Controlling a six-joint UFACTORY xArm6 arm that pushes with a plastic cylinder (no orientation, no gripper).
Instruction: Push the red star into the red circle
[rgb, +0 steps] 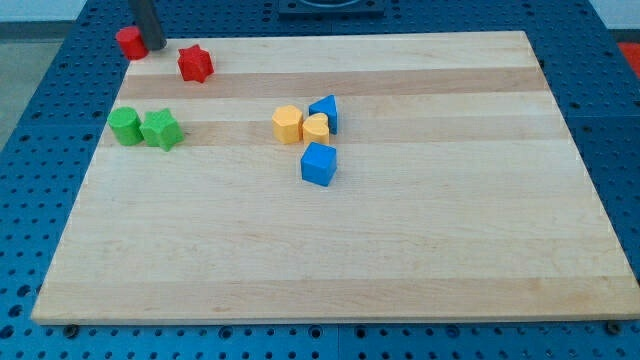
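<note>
The red star (196, 63) lies near the board's top left corner. The red circle (130, 42) sits further left, at the board's top left edge. My tip (157, 46) stands between them, close against the red circle's right side and a short gap left of the red star.
A green circle (125, 126) and a green star (161, 130) touch each other at the left. Near the middle, a yellow hexagon (287, 124), a yellow heart (316, 129), a blue triangular block (325, 111) and a blue cube (319, 164) cluster. The wooden board (400, 250) lies on a blue pegboard.
</note>
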